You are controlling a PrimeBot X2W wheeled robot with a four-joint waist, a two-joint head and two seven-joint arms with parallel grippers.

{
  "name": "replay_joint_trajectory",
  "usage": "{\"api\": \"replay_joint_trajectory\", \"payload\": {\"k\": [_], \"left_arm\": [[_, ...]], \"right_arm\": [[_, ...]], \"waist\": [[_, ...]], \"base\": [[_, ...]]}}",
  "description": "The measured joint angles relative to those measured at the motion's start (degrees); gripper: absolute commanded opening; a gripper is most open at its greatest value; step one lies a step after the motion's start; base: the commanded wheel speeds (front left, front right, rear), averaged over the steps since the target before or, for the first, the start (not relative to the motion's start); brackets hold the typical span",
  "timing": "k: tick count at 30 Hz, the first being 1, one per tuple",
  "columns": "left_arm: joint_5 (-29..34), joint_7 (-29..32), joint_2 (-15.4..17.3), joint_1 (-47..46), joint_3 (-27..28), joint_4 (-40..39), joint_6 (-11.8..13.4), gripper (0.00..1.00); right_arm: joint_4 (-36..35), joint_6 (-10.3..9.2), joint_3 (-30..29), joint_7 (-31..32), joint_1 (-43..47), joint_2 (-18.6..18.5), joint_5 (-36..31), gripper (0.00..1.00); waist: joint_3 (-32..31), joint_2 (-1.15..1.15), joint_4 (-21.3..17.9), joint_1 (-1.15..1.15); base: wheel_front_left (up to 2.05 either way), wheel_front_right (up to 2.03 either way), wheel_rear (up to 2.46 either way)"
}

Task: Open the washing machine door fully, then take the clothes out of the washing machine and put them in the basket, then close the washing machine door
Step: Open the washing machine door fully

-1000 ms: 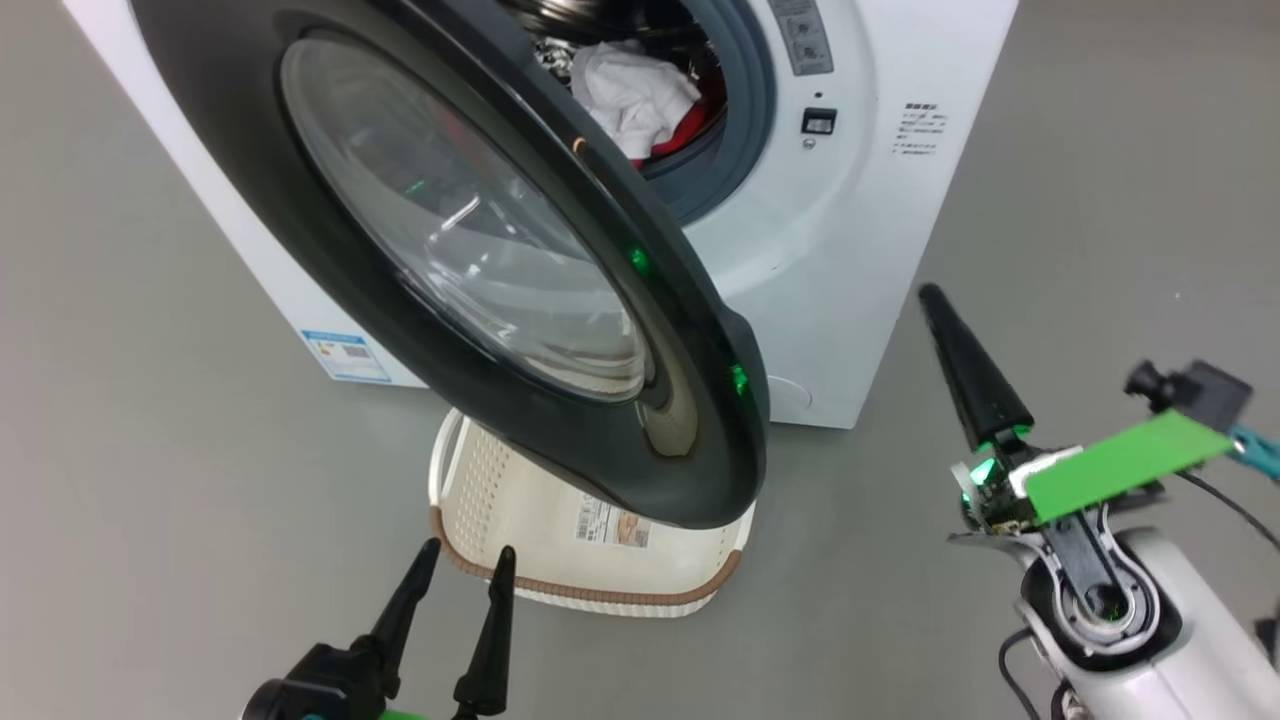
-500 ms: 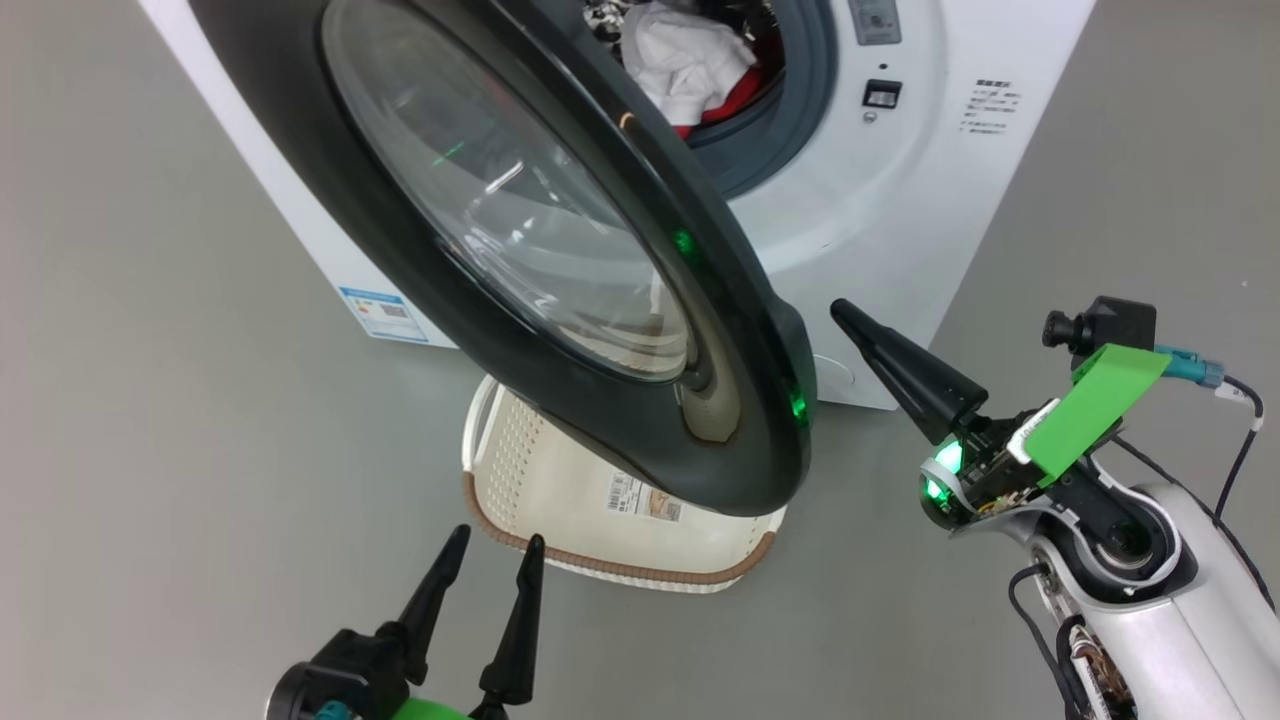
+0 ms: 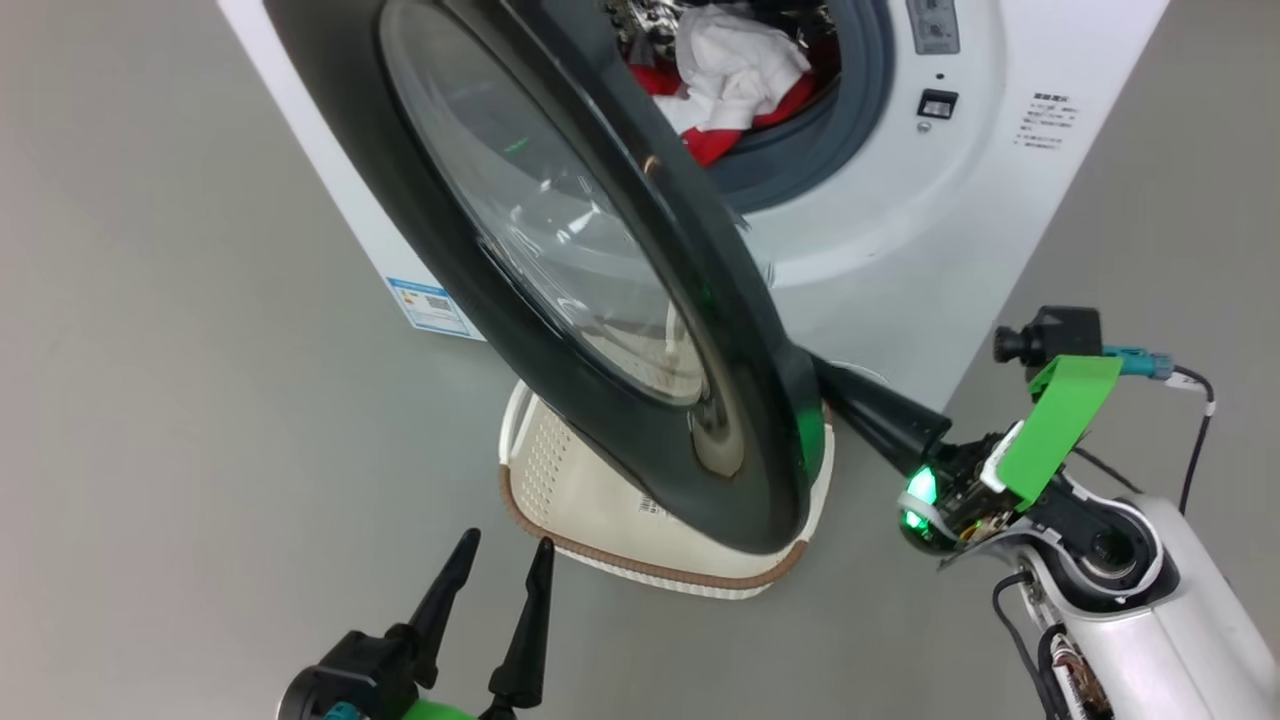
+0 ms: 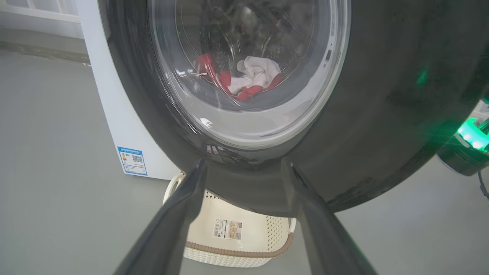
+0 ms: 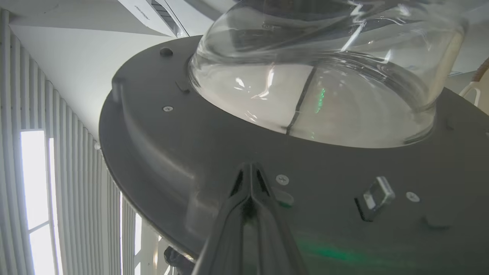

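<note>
Comparing with a second ago, you will see the whole head view has shifted, so the camera has moved. Even so, the right gripper (image 5: 250, 169) has clearly come in from the right of the frame, and its dark fingers now pass behind the lower edge of the large round washing machine door (image 3: 540, 230), with its glossy black rim and bulging clear glass window. The door stands partly open across the centre of the frame, more edge-on to you than before. More of the bright red and white fabric clothes (image 3: 735, 75) shows inside the big white front-loading washing machine (image 3: 900, 250) at the top. The right gripper is fully closed and holds nothing. In the right wrist view its tip appears to rest on the door's grey inner face, below the glass bowl and just beside a small screw (image 5: 282, 179). The left gripper (image 3: 506, 545) sits at the lower left with its fingers spread wide and empty, touching nothing. The cream-white perforated plastic basket (image 3: 640, 572) with a brown woven-look rim lies on the floor just above it, under the door.
</note>
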Motion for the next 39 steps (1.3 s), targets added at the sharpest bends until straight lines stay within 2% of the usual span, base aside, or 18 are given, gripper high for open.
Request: {"api": "replay_joint_trajectory", "payload": {"k": [16, 26, 39], "left_arm": [[-0.22, 0.0, 0.01, 1.99, -0.19, -0.02, 0.47, 1.0], [0.46, 0.0, 0.11, 4.92, 2.31, -1.11, 0.83, 1.0], [0.85, 0.0, 0.13, 7.36, 5.06, -4.89, 2.83, 1.0]], "right_arm": [[-0.73, 0.0, 3.96, 2.16, 4.7, 1.23, -2.13, 0.0], [-0.78, 0.0, 9.26, 0.8, 5.91, 1.24, 0.3, 0.0], [0.16, 0.0, 15.12, -0.56, 3.13, 1.19, 3.35, 0.0]], "waist": [[-3.58, 0.0, 6.64, 0.0], [-6.46, 0.0, 12.34, 0.0], [-7.07, 0.0, 14.44, 0.0]], "base": [[0.0, 0.0, 0.0], [0.0, 0.0, 0.0], [0.0, 0.0, 0.0]]}}
